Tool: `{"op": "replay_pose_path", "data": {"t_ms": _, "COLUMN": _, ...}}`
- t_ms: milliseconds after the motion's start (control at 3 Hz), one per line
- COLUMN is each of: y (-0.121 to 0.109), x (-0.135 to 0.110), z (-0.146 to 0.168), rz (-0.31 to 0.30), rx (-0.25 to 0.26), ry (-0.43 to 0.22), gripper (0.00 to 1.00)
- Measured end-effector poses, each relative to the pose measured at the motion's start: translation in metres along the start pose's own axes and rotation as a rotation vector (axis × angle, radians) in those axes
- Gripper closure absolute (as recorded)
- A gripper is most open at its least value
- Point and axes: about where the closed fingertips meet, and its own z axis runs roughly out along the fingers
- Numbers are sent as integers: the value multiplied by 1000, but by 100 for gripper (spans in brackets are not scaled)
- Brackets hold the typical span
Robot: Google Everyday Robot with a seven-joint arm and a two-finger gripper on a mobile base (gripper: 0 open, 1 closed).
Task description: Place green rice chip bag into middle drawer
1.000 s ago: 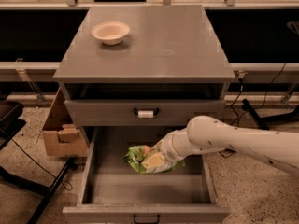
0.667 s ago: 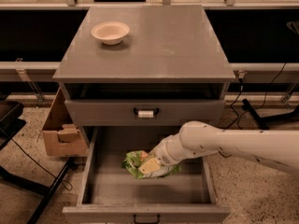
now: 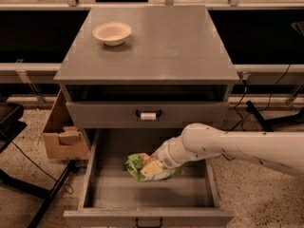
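White arm (image 3: 237, 148) reaches in from the right, and the gripper (image 3: 157, 164) is down inside the wide, deep grey middle drawer (image 3: 90, 175), which is pulled fully out w/ its dark handle at the front edge. The fingers are opening around the small crinkled light-green rice chip bag (image 3: 137, 164). The bag's left part sticks out past the gripper; the rest is tucked under the wrist. The bag is over the drawer's middle, slightly toward the back. Can't tell if it touches the drawer floor or hangs just above it.

Vs 1 s ago: the arm's thick rounded joint is further left and a bit lower, and the bag has gone down w/ it, deeper into the drawer. Vs 0.7 s ago: barely any shift, the bag maybe a touch right and lower. Grip was closed in both, now opening.

Nothing else has changed. The cream round bowl (image 3: 112, 33) is at the back-left of the grey table (image 3: 180, 42). The grey drawer front w/ the white-tagged handle (image 3: 148, 115) sits above the open drawer, closed or nearly so. The brown cardboard box (image 3: 61, 137) is on the speckled floor at the table's left side.
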Motion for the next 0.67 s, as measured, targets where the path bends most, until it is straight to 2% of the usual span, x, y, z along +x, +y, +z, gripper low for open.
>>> {"op": "replay_pose_path", "data": {"t_ms": 667, "y": 0, "x": 0, "z": 0, "rz": 0, "rx": 0, "ry": 0, "gripper": 15}}
